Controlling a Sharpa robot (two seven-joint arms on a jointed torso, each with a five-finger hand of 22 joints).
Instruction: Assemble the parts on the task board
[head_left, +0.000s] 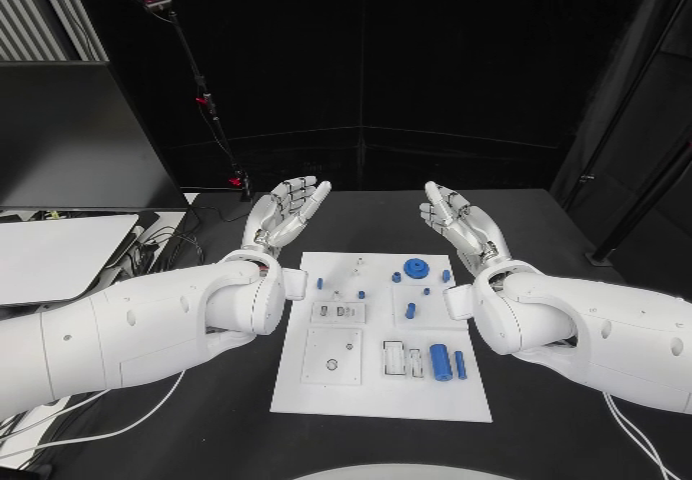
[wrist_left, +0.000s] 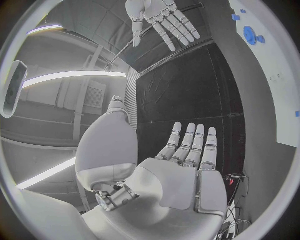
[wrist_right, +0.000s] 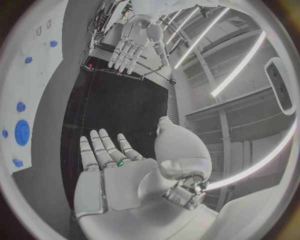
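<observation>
Task board (head_left: 378, 390) lying mid-counter (head_left: 577, 440), carrying blue parts (head_left: 417, 267). Left hand (head_left: 287, 212) and right hand (head_left: 462, 222) raised beyond its far edge, fingers spread, holding nothing.

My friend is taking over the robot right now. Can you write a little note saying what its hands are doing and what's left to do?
Left hand: open, raised past the board's far edge, holding nothing.
Right hand: open, same pose, holding nothing.
Task board: flat on the table between the arms.
Blue gear sits near the far edge; blue cylinder lies near the right side; other small blue parts are scattered over the board.
Done: nothing picked up. Left: apparently all the assembly.
</observation>
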